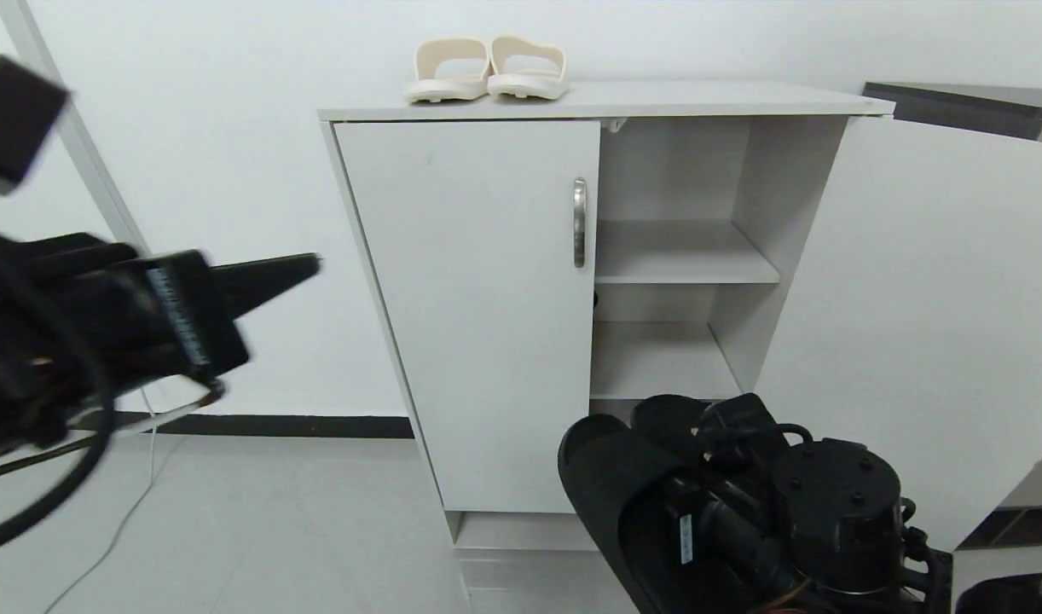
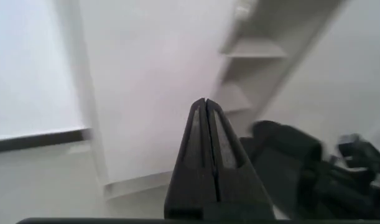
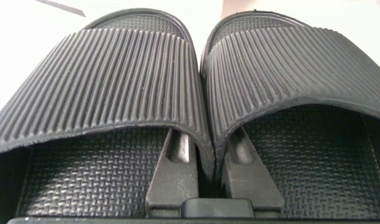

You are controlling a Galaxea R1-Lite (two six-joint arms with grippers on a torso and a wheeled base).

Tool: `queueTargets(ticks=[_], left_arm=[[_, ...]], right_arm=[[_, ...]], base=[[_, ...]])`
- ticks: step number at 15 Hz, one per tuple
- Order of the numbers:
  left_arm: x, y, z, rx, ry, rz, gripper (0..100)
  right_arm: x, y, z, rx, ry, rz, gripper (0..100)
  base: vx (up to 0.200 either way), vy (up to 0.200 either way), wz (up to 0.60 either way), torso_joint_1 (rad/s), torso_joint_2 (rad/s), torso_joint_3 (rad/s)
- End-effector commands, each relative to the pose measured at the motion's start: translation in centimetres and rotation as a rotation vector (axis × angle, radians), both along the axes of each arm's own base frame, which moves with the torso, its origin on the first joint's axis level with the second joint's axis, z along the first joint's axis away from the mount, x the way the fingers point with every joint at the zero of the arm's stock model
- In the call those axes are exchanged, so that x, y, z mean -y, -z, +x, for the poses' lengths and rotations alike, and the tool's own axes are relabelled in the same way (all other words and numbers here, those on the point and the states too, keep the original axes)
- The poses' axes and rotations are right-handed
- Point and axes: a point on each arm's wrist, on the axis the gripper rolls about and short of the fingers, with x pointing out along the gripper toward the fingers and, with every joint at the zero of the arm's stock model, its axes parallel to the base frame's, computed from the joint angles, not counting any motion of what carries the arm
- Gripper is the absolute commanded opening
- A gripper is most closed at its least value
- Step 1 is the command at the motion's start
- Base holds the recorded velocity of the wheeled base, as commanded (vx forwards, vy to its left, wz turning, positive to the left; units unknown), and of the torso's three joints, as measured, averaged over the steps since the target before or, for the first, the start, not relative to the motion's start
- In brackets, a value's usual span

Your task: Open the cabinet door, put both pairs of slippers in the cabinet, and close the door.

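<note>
Cabinet: tall white two-door wooden cabinet (image 1: pixel 743 101) against the wall. Its left door (image 1: pixel 470 315), with a metal bar handle (image 1: pixel 580 223), is closed, and its right door (image 1: pixel 913 324) is swung wide open.
Open half: two white shelves (image 1: pixel 683 256) are in sight inside.
Cabinet top: a pair of cream rubber slippers (image 1: pixel 487 72) stands side by side above the closed door.
Black pair: black ribbed rubber slippers (image 1: pixel 610 477) are held together in the air, low before the open half and outside it.
Right gripper (image 3: pixel 208 177): one finger sits under each strap, clamped on the pair's touching inner walls.
Left gripper (image 2: pixel 206 149): fingers are pressed together on nothing, in the air left of the cabinet.
</note>
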Motion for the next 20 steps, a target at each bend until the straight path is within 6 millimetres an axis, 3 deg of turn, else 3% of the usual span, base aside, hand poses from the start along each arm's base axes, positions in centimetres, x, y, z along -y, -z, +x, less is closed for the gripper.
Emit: queueTargets(ticks=[1, 4, 7, 8, 9, 12, 15, 20], left_arm=[[-7.3, 1.5, -10.5, 0.091, -0.356, -0.026, 0], [-8.5, 8.3, -16.9, 0.123, -0.603, -0.025, 0], [-8.2, 15.4, -17.7, 0.1, -0.686, 0.04, 0], [-8.2, 15.4, -17.7, 0.1, -0.686, 0.04, 0], [-8.2, 18.3, -16.9, 0.08, -0.689, 0.099, 0], [-8.1, 20.9, -15.9, 0.115, -0.611, 0.117, 0], [-7.7, 21.1, -15.8, 0.098, -0.412, 0.096, 0], [-7.6, 21.5, -15.8, 0.084, -0.381, 0.223, 0]], right_arm=[[-0.6, 0.8, 0.8, -0.002, 0.038, -0.03, 0], [-0.6, 0.5, 0.8, 0.017, 0.065, -0.037, 0], [-0.7, 0.4, 0.8, 0.02, 0.061, -0.032, 0], [-0.7, 0.4, 0.8, 0.02, 0.061, -0.032, 0], [-0.7, 0.5, 0.8, 0.018, 0.062, -0.036, 0], [-0.9, 0.8, 0.9, 0.009, 0.049, -0.039, 0], [-1.1, 1.3, 0.9, 0.001, 0.028, -0.035, 0], [-1.5, 1.1, 1.0, 0.009, 0.019, -0.03, 0]], base=[[0.0, 0.0, 0.0, 0.0, 0.0, 0.0], [0.0, 0.0, 0.0, 0.0, 0.0, 0.0], [0.0, 0.0, 0.0, 0.0, 0.0, 0.0], [0.0, 0.0, 0.0, 0.0, 0.0, 0.0], [0.0, 0.0, 0.0, 0.0, 0.0, 0.0], [0.0, 0.0, 0.0, 0.0, 0.0, 0.0], [0.0, 0.0, 0.0, 0.0, 0.0, 0.0], [0.0, 0.0, 0.0, 0.0, 0.0, 0.0]])
